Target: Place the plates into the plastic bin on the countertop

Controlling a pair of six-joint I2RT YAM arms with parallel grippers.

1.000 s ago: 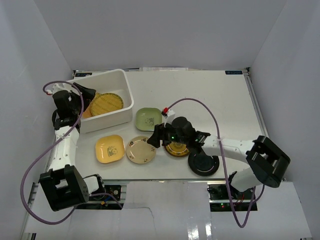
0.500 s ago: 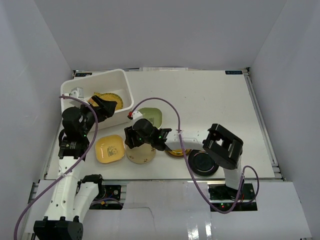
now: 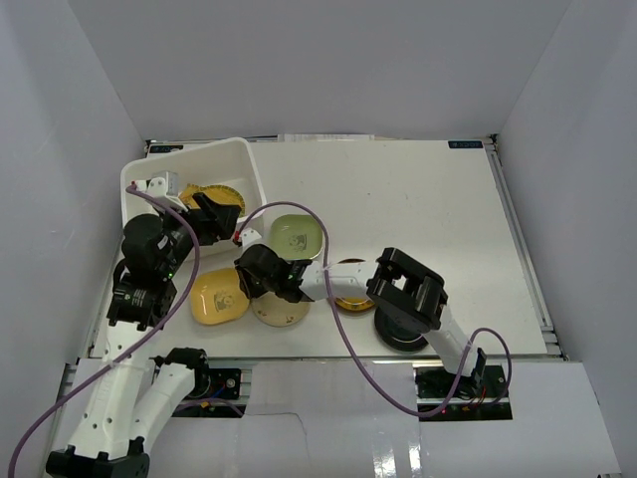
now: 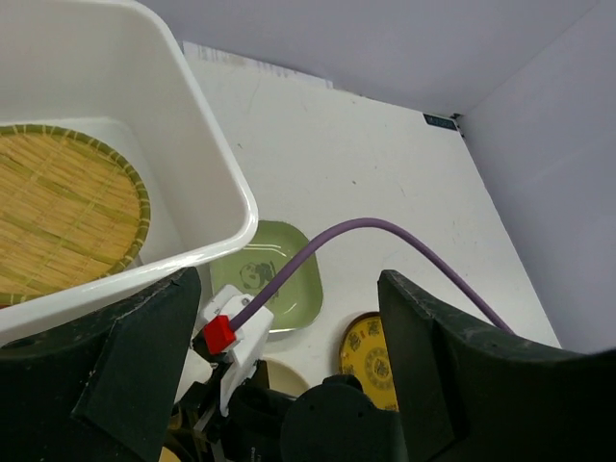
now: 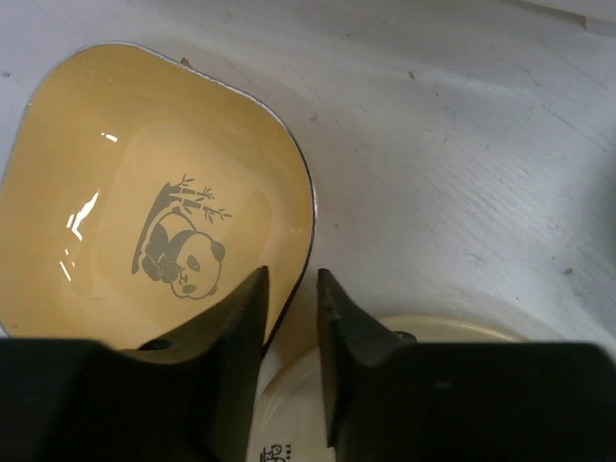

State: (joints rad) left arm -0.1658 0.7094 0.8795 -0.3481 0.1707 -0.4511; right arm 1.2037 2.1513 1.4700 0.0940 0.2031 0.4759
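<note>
Right wrist view: your yellow plate (image 5: pixel 144 221) lies on the counter (image 5: pixel 462 144). Its rim sits between the nearly closed jaws of the right tool (image 5: pixel 292 279), with a sliver of gap showing. The left tool (image 4: pixel 289 279) gapes released just beside the plastic bin (image 4: pixel 207 144), which holds a woven plate (image 4: pixel 58 212).

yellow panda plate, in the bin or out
Out: the yellow panda plate lies on the countertop, beside the plastic bin, not inside it.
</note>
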